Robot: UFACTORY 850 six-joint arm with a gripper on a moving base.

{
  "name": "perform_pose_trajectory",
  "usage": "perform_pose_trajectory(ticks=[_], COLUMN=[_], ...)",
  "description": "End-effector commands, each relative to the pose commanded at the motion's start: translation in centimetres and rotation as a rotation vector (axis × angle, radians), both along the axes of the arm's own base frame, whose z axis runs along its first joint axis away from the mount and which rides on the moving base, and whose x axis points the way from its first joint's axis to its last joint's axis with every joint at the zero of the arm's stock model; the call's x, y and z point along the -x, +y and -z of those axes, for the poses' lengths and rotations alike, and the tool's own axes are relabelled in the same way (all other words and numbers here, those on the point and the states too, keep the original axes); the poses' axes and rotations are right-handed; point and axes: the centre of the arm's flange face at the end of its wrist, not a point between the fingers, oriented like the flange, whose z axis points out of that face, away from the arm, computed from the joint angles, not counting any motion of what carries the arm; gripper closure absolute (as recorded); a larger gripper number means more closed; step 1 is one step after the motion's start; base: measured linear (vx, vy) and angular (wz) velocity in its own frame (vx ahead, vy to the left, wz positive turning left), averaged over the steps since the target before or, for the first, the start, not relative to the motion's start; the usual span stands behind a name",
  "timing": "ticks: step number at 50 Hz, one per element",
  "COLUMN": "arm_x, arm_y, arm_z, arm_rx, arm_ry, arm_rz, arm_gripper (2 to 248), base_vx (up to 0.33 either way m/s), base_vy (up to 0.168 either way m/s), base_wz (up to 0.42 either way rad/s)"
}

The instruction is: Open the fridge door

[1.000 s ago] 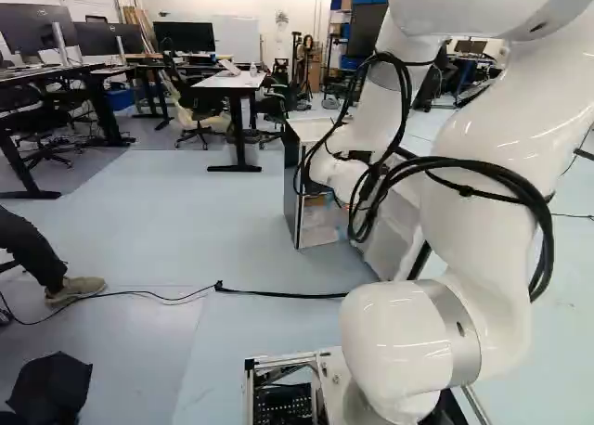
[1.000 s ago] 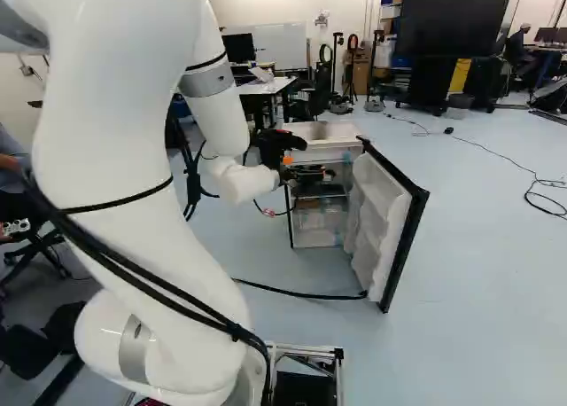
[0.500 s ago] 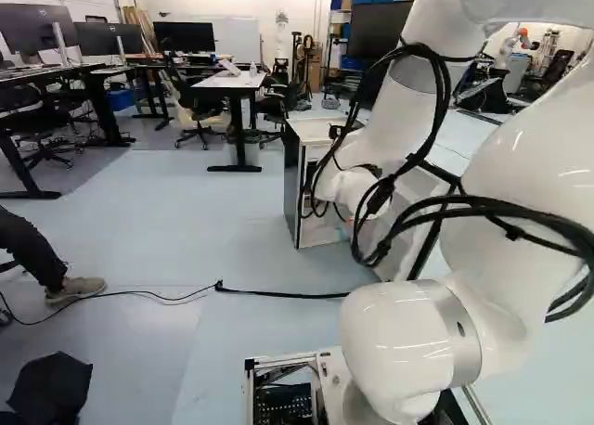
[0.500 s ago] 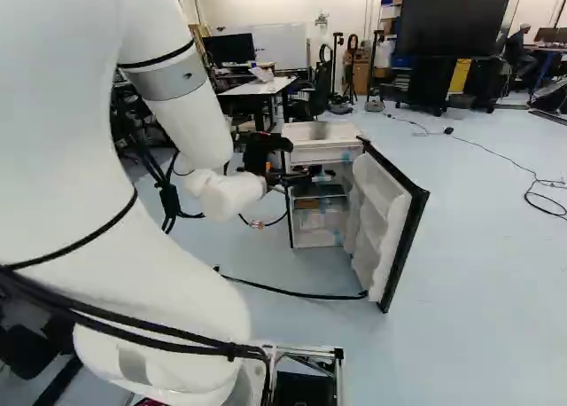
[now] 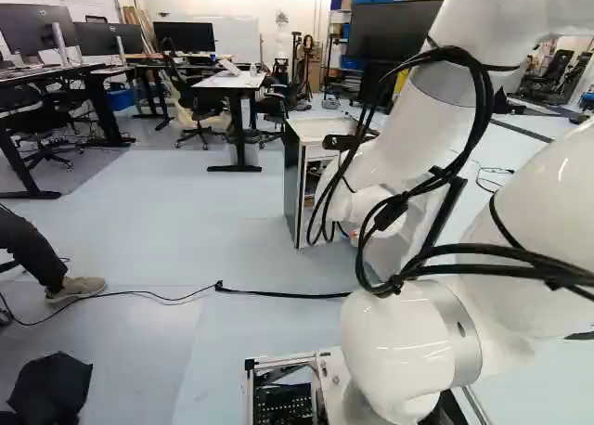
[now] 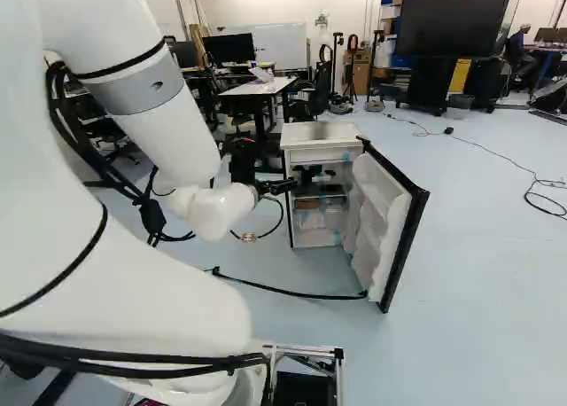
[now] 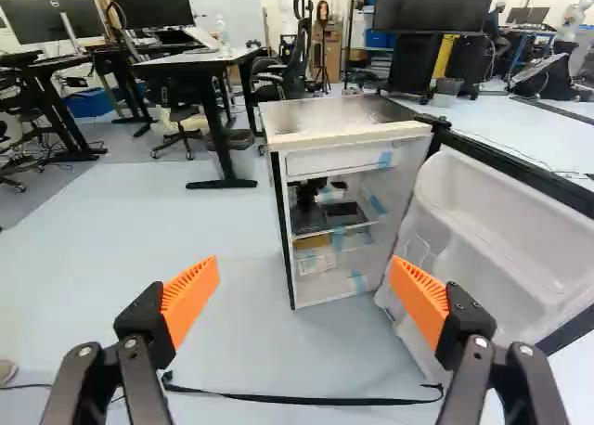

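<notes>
Fridge (image 7: 329, 119) stands on the floor (image 6: 478, 246), ahead of me. Its door (image 7: 501, 230) is swung well out from the right front edge, long axis upright, free edge toward my base. My claw (image 7: 306, 267) is on the door's inner side: door lies ahead and right, my right finger nearer. Orange pads (image 7: 190, 295) spread wide, nothing between them. Looks done to me; any extra opening means a push rightward, else back straight off.
</notes>
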Motion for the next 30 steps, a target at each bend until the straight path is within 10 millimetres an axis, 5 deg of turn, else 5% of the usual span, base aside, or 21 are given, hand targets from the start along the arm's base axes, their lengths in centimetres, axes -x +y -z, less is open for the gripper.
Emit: perform_pose_trajectory(ticks=[30], arm_x=[2.4], arm_y=[0.7], arm_z=[0.5], arm_rx=[0.012], arm_ry=[0.015], arm_rz=[-0.072], arm_gripper=[3], base_vx=[0.0], base_vy=[0.0], base_wz=[0.0])
